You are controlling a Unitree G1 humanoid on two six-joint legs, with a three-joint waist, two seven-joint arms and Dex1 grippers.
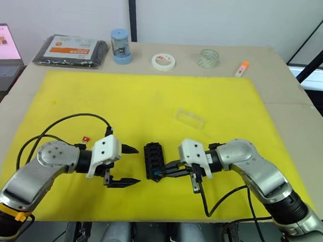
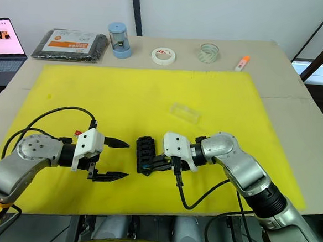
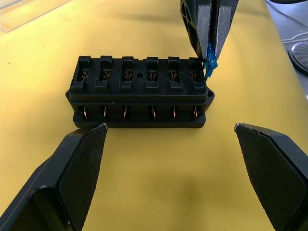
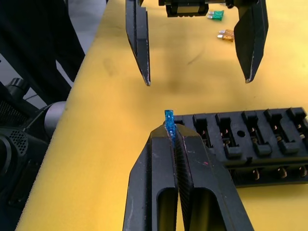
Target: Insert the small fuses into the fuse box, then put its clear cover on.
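Right wrist view: right pincer (image 4: 169, 126) pinching teal fuse (image 4: 169, 117) | left pincer (image 1: 129, 165) spread

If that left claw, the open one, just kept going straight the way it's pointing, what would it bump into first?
Most likely the fuse box: the left gripper points straight at its side with nothing between, fingers spread narrower than the box's long side. Depth is hard to judge. The right gripper holds a blue fuse at the box's end.

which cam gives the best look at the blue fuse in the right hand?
The right wrist view: the blue fuse stands pinched between the right hand fingertips, beside the fuse box end. The left wrist view shows it edge-on at the box's end slot. In the head views it's a tiny blue speck.
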